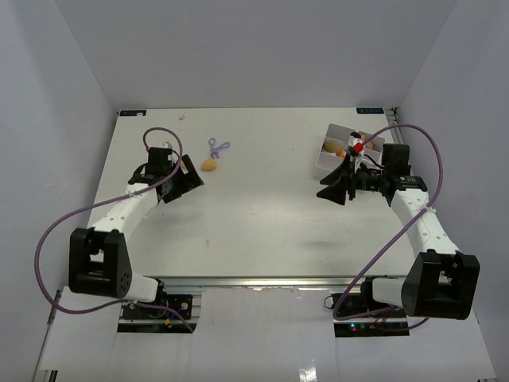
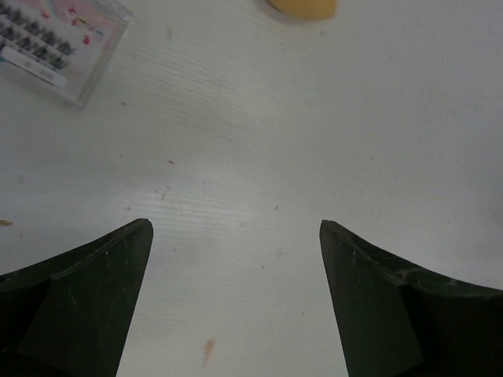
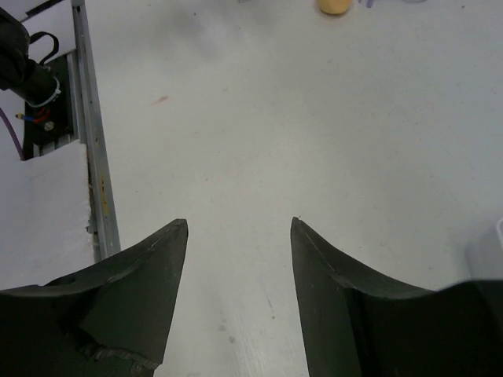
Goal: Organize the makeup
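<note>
A beige egg sponge lies on the table left of centre, with the purple looped tool just behind it. My left gripper is open and empty just short of the sponge. In the left wrist view the open gripper is over bare table, with the sponge at the top edge and a clear pink packet at top left. My right gripper is open and empty beside the tray; the right wrist view shows the open gripper over bare table, the sponge far ahead.
The white compartment tray stands at the back right with an orange item and other small things in it. A small white object lies near the back edge. The metal rail marks the table's near edge.
</note>
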Tool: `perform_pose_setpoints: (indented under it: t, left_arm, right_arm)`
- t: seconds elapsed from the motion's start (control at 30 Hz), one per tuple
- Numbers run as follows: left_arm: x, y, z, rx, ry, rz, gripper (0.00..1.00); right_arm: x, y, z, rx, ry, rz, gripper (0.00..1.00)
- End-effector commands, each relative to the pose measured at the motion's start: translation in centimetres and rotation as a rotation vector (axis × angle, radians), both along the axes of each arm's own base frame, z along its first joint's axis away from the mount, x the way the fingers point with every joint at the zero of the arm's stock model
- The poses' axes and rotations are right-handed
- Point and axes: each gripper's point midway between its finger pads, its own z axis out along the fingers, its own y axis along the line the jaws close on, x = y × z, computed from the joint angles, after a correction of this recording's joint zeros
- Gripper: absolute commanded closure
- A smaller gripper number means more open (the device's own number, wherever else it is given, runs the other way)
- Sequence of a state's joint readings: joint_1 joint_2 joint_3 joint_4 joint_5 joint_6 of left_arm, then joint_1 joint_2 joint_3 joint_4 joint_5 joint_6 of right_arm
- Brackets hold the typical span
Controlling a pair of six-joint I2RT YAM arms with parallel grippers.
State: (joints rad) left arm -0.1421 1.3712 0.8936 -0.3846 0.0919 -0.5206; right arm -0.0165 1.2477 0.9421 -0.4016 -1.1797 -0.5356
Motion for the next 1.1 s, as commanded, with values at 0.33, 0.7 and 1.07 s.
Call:
perform_pose_setpoints:
  t: [0.33,0.7,1.07]
  left_arm:
    - [4.9,11.2,-3.5,0.008,0.471,0.848,0.02]
    - [6.2,14.3,-5.0,0.053,0.512,0.898,0.02]
    - [7.4,14.7,-6.2,0.081,0.528,0.859,0.02]
  right_arm:
    - [-1.6,-0.2,1.3,0.028,-0.015,-0.017,0.36]
    - [-1.5,-0.6,1.4,0.025,-0.025,-0.033,0.36]
    - [-1.3,-0.7,0.9,0.027,-0.007,-0.035,0.36]
